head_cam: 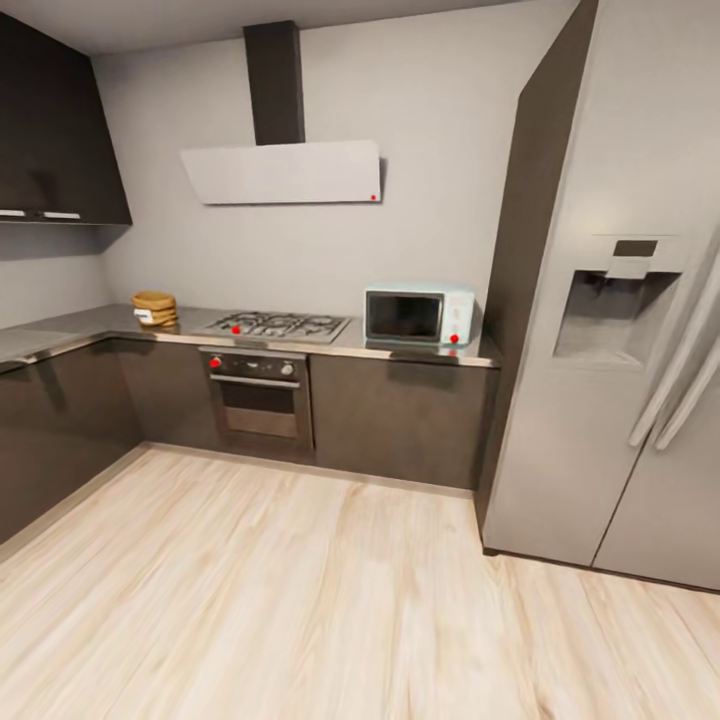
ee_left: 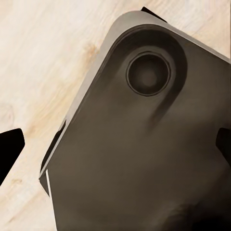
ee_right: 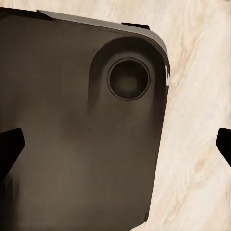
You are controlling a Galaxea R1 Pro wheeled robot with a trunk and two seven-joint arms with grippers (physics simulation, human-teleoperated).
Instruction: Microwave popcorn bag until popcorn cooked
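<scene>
Facing the countertop: popcorn bag sits at far left, microwave at right, door shut. Both grippers' fingertips sit wide apart over the robot base, empty.

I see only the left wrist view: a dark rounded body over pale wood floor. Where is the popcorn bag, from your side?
Observer: In the head view the popcorn bag stands on the countertop, near the corner, left of the gas hob.
Operator: And the microwave, is it close to the bag?
Observer: No. The microwave sits at the far right end of the same countertop, beside the tall grey fridge; the hob lies between them.
Operator: Is the microwave door open?
Observer: It looks closed; the dark glass faces forward, and a red light shows at its lower right.
</scene>
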